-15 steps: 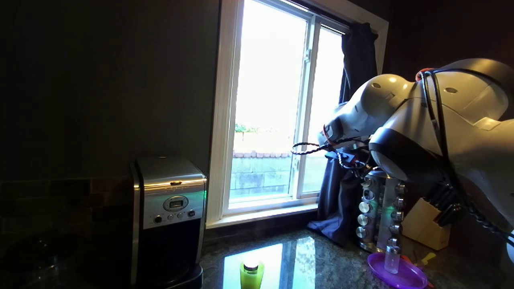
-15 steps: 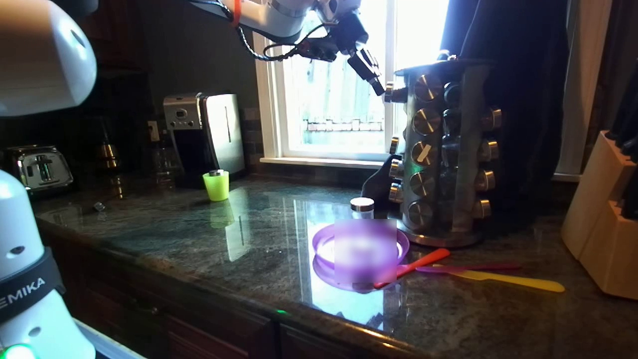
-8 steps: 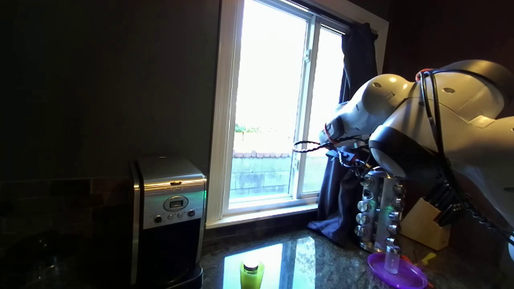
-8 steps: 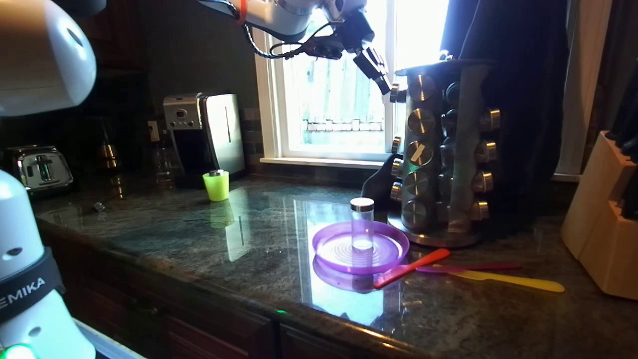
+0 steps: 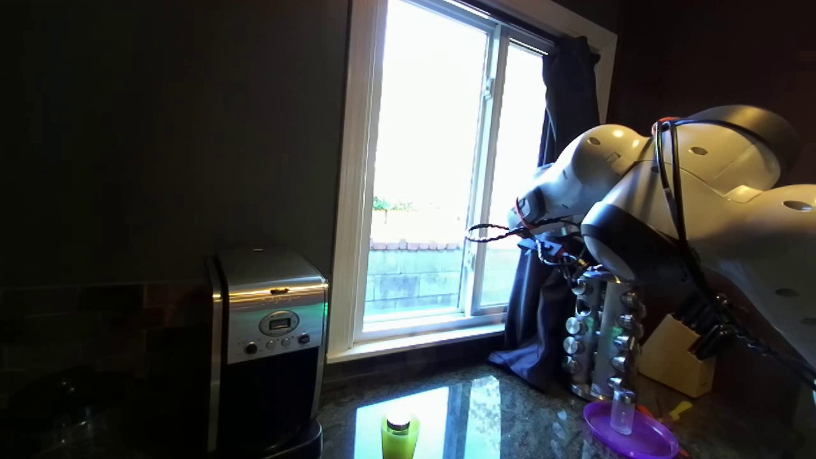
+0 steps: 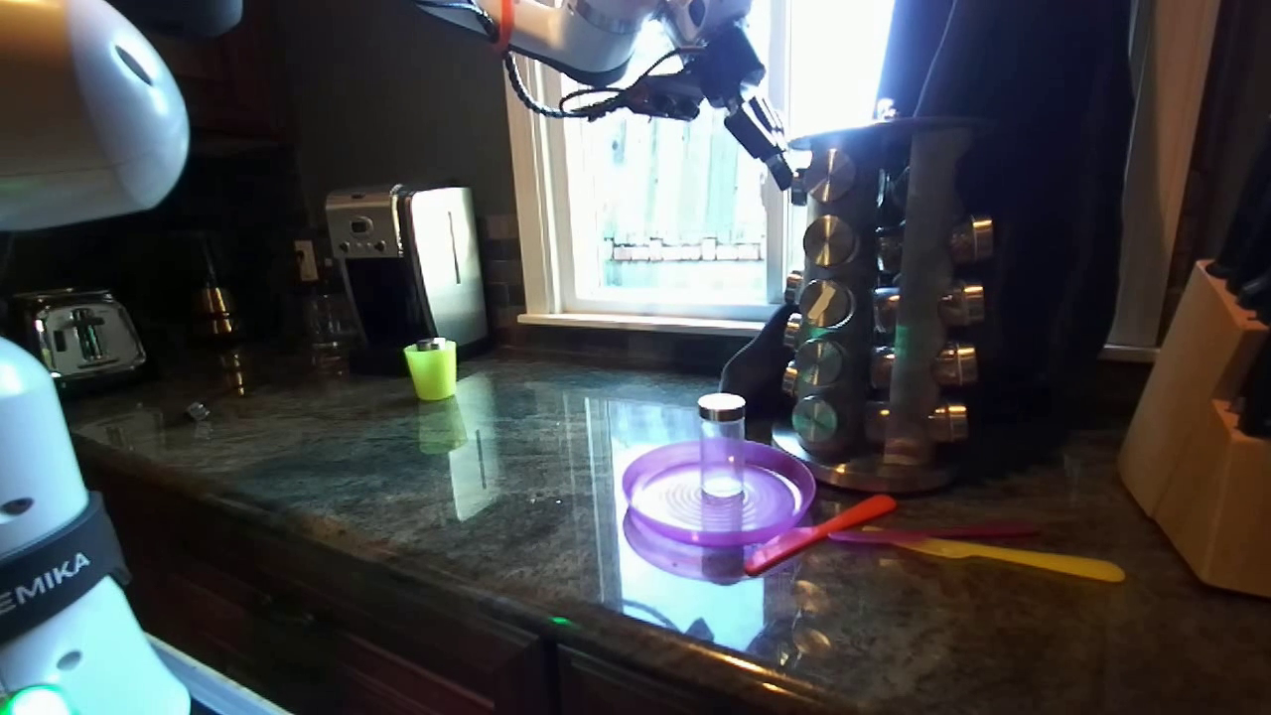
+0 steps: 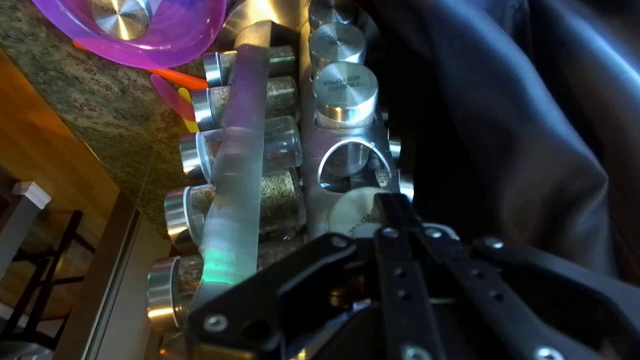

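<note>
Since the earlier frame, the spice rack (image 6: 864, 288) has been turned slightly and the gripper (image 6: 784, 177) shifted right. Its jaws are pressed together just beside a jar lid (image 7: 352, 212) at the rack's upper left; contact cannot be confirmed. Nearer, a capped jar (image 6: 722, 452) is stood upright in a purple dish (image 6: 660, 511).

The arm (image 5: 593, 162) is white and rounded, with dark oval recesses (image 5: 699, 151) and a black collar (image 5: 641, 252); black cables (image 5: 676, 166), partly twisted, run along it, bound by an orange tie (image 6: 504, 25); a black band (image 6: 70, 591) reads "EMIKA" in pale letters (image 6: 62, 573); a green light (image 6: 38, 701) glows below it; the gripper (image 7: 400, 212) is black, with slim bars (image 7: 407, 300) and silvery screws (image 7: 216, 322).
</note>
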